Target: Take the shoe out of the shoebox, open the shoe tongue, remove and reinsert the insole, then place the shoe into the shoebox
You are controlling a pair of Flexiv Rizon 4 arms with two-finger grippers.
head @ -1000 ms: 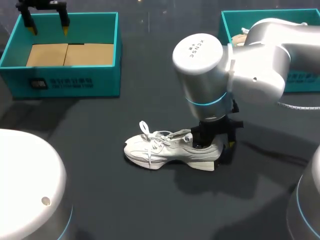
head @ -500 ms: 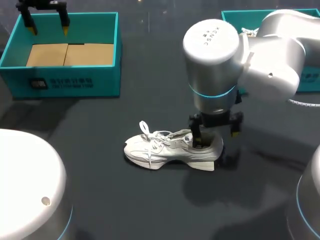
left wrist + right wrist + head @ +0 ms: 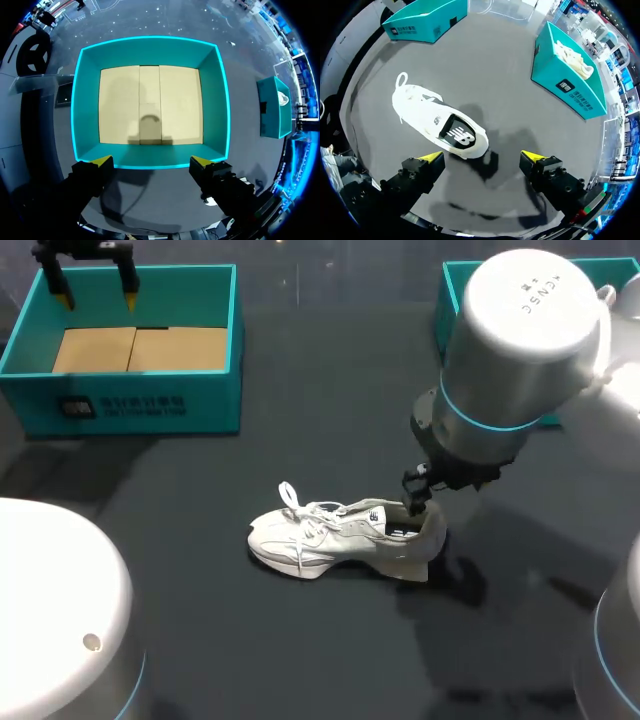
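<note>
A white shoe (image 3: 345, 538) stands on its sole on the dark table, toe to the left and heel to the right. In the right wrist view the shoe (image 3: 437, 125) lies below and ahead of my right gripper (image 3: 485, 157), which hangs open above the heel without touching it. A dark insole (image 3: 457, 137) with a white mark shows inside the shoe's opening. My right arm (image 3: 520, 360) hides most of that gripper from the head view. The teal shoebox (image 3: 130, 405) with a cardboard floor stands at the far left, and my left gripper (image 3: 95, 285) hangs open over the box (image 3: 150, 150), holding nothing.
A second teal box (image 3: 567, 82) at the far right holds another pale shoe (image 3: 575, 55); its corner (image 3: 455, 300) shows behind my right arm. Bare dark table surrounds the white shoe.
My right gripper has opened, let go of the shoe's heel and risen up and to the right. The shoe stays on the table. The left arm has not moved.
</note>
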